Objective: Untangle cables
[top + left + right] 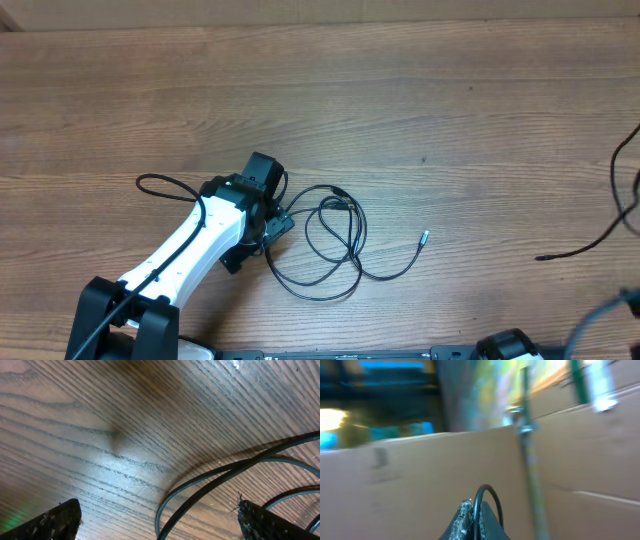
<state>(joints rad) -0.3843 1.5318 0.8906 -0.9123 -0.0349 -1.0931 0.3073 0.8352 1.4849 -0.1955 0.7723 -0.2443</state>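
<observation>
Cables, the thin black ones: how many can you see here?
2. A looped cable lies mid-table, passing between the fingers of the open left gripper. A second cable trails in at the right edge, apparently pinched by the right gripper. The loops may hide another.

Wood-grain table [400, 90], cardboard wall [420, 470], blurred lights [330, 419]

A wood-grain table [420, 90]; blurred brown cardboard boxes [395, 485] beyond.
</observation>
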